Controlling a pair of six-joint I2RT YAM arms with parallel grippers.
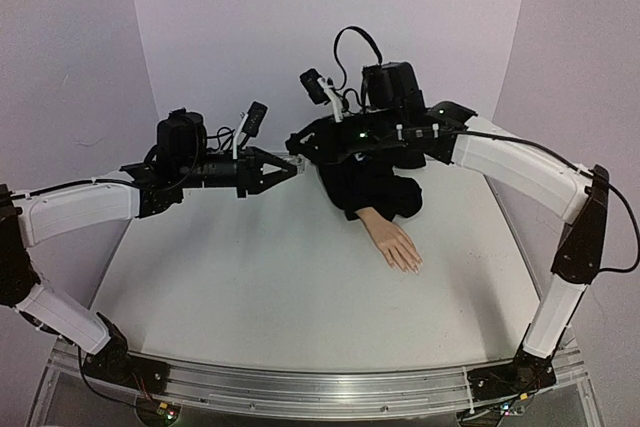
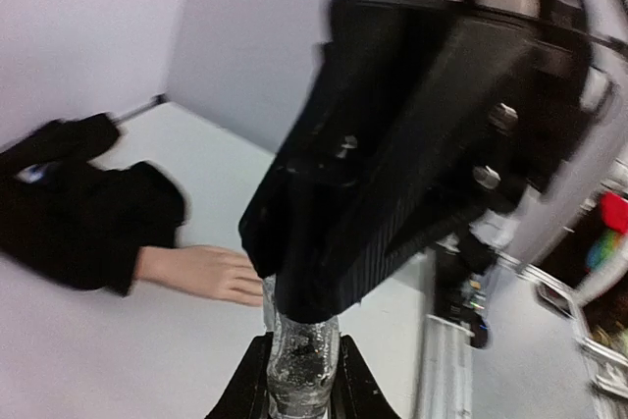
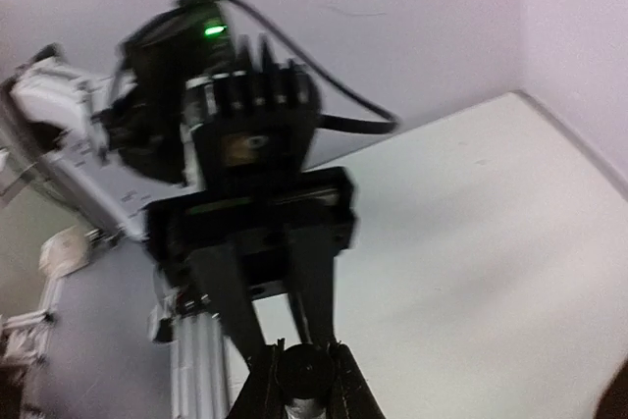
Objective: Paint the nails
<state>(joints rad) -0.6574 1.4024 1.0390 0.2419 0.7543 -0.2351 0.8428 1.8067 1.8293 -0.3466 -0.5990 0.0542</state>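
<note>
Clear bottle (image 2: 299, 365) held aloft, far-left of the nails (image 1: 412, 265).
Above, the mannequin hand (image 1: 390, 237) pointed near-right, your right arm (image 1: 500, 157) nearer it. Left wrist: your left gripper (image 2: 300, 385) clamped the bottle. Right wrist: your right gripper (image 3: 302, 370) pinched its cap (image 3: 304, 380).

The mannequin hand (image 1: 393, 240) looks smooth, its sleeve (image 1: 375, 190) matt cloth, the bottle (image 2: 299, 365) glossy clear.

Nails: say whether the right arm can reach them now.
Probably not yet: nails lie uncovered, but the right tool is shut on the cap of the bottle in the left tool.
</note>
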